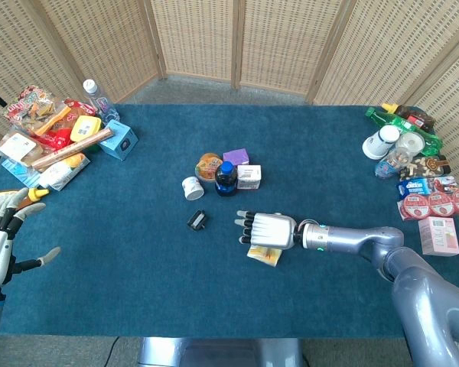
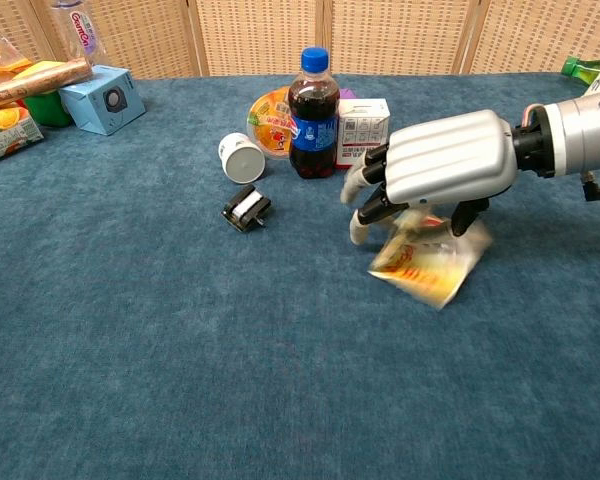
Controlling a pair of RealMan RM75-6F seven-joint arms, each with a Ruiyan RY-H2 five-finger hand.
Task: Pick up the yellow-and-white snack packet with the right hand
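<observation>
the silver right hand (image 2: 435, 170) is clamped on the flat, crinkly yellow-and-white foil snack packet (image 2: 427, 262), just right of the cola bottle (image 2: 313, 100); it looks light, limp and slippery, best pinched along its upper edge.

We see bright, even light, soft shadows and sharp focus; only the snack packet (image 2: 427, 262) and the right hand's fingers show motion blur.
</observation>
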